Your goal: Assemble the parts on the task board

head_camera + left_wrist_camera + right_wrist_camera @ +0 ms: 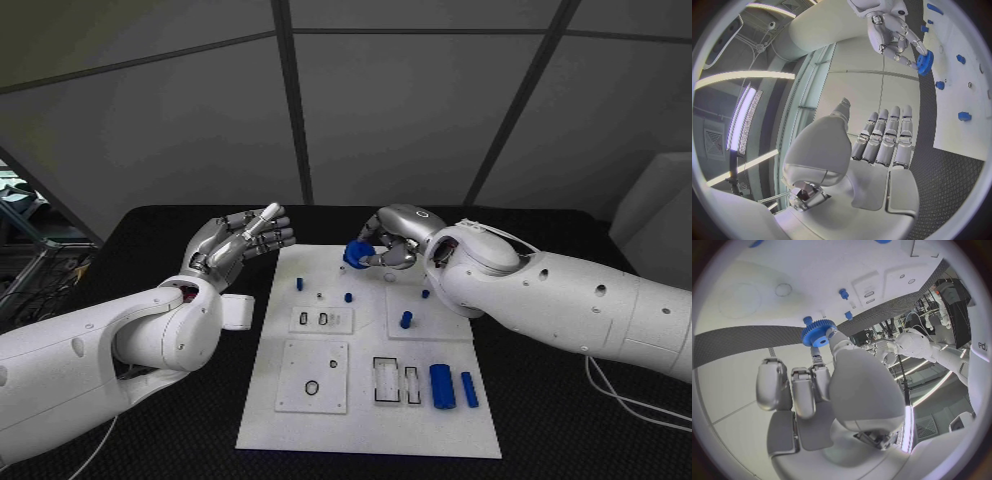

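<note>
While I look from left to right, I see first my left hand [238, 243] raised beside the far left corner of the task board [289, 420]; its fingers are straight and apart, and it holds nothing. The board is a flat white plate on the black table [577, 440], with smaller white panels fixed on it and dark-edged slots cut in them.

Several small blue pegs [349, 297] already stand upright in the far panels, so I judge that part of the work is done. Two blue cylinders [441, 386] lie side by side near the right edge, beside empty rectangular slots; these are probably not yet placed.

Further back, my right hand [392, 245] pinches a blue gear [358, 253] between thumb and fingertips, above the far edge of the board. The gear [818, 335] is a round toothed plastic disc with a hole in its middle, and looks matte. It must be put onto a peg, I think.
</note>
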`<control>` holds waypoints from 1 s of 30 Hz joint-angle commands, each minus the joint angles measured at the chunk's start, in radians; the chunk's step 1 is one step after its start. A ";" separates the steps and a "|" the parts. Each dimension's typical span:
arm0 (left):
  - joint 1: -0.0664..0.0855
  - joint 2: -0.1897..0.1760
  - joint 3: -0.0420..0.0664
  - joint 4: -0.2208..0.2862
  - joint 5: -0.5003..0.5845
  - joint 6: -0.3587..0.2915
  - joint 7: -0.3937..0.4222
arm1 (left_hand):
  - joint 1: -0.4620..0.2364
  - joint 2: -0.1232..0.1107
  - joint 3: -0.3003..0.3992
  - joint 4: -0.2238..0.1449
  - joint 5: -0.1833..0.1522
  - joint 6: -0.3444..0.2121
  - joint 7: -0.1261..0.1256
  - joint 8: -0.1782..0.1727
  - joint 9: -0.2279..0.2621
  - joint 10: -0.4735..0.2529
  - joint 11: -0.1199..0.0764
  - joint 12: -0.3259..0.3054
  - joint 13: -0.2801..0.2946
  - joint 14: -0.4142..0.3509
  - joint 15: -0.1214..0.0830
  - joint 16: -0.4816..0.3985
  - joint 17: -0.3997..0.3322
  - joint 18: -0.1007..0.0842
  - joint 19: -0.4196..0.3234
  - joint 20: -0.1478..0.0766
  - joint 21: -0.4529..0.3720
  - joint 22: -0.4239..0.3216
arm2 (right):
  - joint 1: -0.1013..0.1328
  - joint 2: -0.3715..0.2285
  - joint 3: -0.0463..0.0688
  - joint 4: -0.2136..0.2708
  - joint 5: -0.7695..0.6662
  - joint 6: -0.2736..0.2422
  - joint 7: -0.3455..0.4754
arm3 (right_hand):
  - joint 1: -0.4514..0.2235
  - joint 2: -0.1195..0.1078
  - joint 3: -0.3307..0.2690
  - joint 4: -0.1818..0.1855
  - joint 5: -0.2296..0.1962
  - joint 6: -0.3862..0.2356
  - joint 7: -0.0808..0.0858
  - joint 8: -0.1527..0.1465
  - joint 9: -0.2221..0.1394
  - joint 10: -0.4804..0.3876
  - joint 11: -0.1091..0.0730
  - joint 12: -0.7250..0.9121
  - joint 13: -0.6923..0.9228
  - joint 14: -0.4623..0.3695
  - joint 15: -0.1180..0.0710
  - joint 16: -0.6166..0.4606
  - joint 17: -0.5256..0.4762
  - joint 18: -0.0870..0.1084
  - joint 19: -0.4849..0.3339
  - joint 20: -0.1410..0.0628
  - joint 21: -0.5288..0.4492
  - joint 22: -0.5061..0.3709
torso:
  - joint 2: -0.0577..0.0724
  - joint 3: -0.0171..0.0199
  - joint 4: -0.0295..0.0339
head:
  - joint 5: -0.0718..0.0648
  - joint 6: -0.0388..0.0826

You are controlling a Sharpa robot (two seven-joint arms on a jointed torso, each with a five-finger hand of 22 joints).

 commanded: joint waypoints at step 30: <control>0.002 0.012 0.001 0.002 -0.002 0.012 0.000 | 0.004 0.010 0.001 -0.006 0.000 -0.007 0.059 -0.001 0.000 -0.007 0.001 -0.005 -0.001 -0.004 0.001 -0.004 -0.002 -0.018 0.008 0.000 0.002 -0.001 | 0.002 0.173 -0.015 -0.155 -0.131 0.134 -0.028 | -0.012 -0.005 0.021 -0.003 0.005 0.025 -0.016 -0.005 0.002 0.005 0.001 0.002 0.061 0.099 -0.003 0.005 0.241 -0.019 0.009 -0.001 0.004 0.003 | 0.002 0.0023 0.0017 | 0.011 -0.013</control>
